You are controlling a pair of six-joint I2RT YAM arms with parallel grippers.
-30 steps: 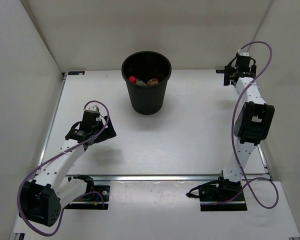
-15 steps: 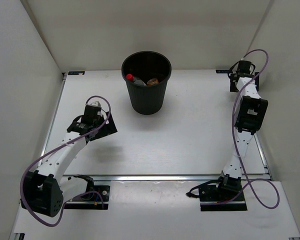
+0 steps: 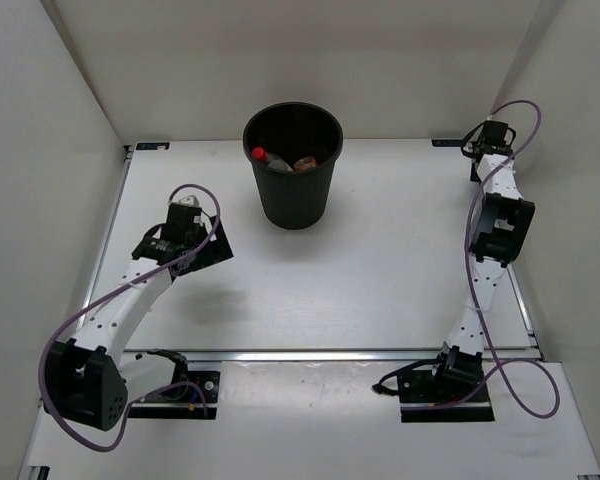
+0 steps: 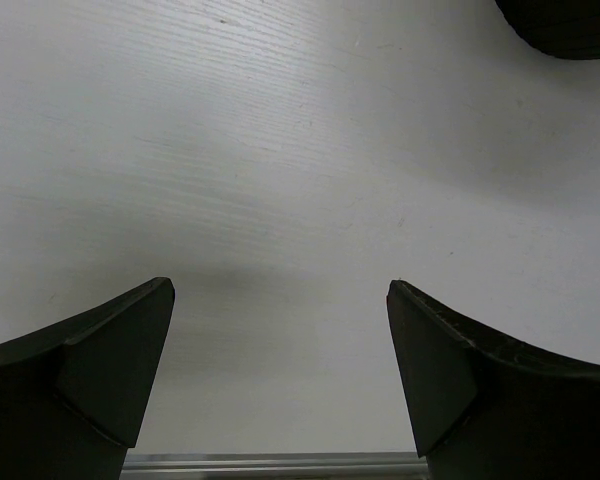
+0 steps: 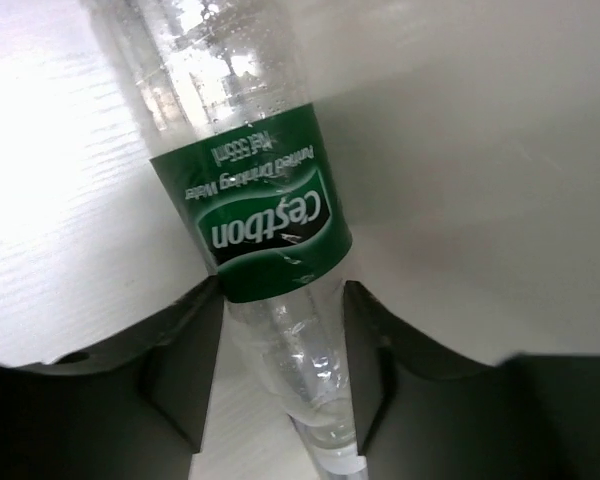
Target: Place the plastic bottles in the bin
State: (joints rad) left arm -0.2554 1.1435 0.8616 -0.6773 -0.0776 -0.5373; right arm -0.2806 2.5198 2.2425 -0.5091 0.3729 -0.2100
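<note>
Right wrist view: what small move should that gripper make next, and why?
Probably squeeze the right gripper shut on the green-labelled bottle: its fingers flank the bottle, though a firm grip isn't evident, and the bin stands far off.

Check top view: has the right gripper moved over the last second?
Yes. The right gripper, closed on the green-labelled bottle, shifted right, farther from the bin.

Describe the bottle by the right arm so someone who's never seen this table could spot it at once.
Look to the far right corner of the white table, where the right gripper reaches. Between its black fingers is a clear bottle; its green Cestbon label sets it apart from the red-capped bottle in the black bin.
</note>
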